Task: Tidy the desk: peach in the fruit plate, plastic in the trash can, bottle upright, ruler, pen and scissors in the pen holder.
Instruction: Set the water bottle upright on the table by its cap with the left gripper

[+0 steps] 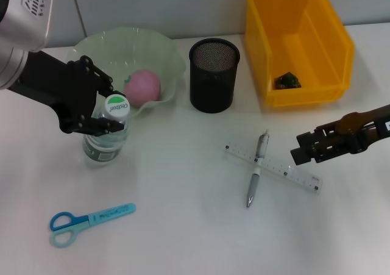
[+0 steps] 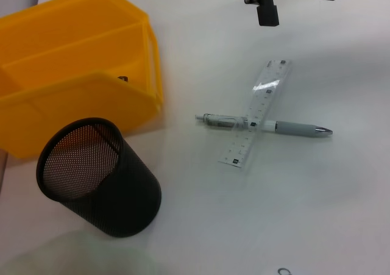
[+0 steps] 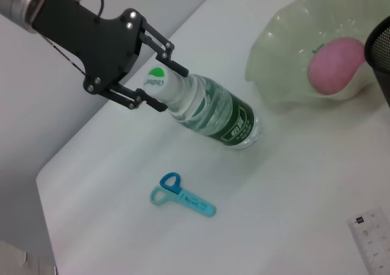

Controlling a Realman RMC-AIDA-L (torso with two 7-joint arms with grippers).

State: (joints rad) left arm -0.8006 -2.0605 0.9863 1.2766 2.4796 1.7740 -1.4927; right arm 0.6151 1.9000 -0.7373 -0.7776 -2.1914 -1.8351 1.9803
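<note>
While the small clear plastic bottle (image 1: 106, 135) with green label and white cap is held tilted over the plain white desk (image 1: 183, 226), the left gripper (image 1: 114, 110) has its fingers pinched on the neck just under the cap, likely steadying it. Just behind, the round pink peach (image 1: 144, 85) sits inside the translucent pale green ruffled fruit plate (image 1: 91, 43). A dark scrap lies in the bright yellow rectangular trash can (image 1: 317, 49). The black wire-mesh pen holder (image 1: 213, 75) looks empty. The silver-grey click pen (image 1: 256, 168) lies across the clear plastic ruler (image 1: 292, 172); the right gripper (image 1: 302, 149) hovers near, fingers apart, probably lining up a pick. The blue and teal scissors (image 1: 91, 221) lie untouched near the front edge.
</note>
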